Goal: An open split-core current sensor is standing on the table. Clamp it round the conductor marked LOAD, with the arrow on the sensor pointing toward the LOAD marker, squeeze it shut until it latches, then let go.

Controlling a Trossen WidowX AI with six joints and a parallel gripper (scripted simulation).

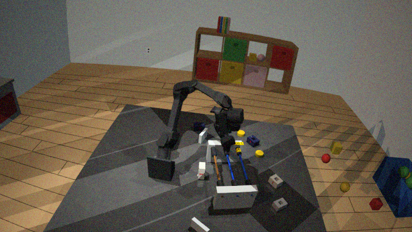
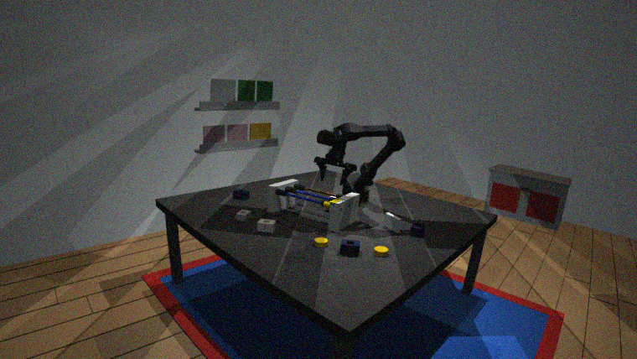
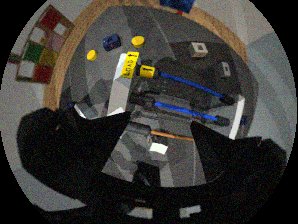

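The white sensor with a red mark stands on the table beside the conductor rack, on its orange-conductor side. Its jaw opening is too small to make out. The LOAD conductor is the outer blue one, with a yellow arrow tag beside the yellow LOAD marker. A second blue conductor and an orange one run beside it. My gripper is open and empty, pointing down above the rack.
White blocks with square holes lie right of the rack. A navy block lies between yellow discs. White slabs and another navy block are also on the table.
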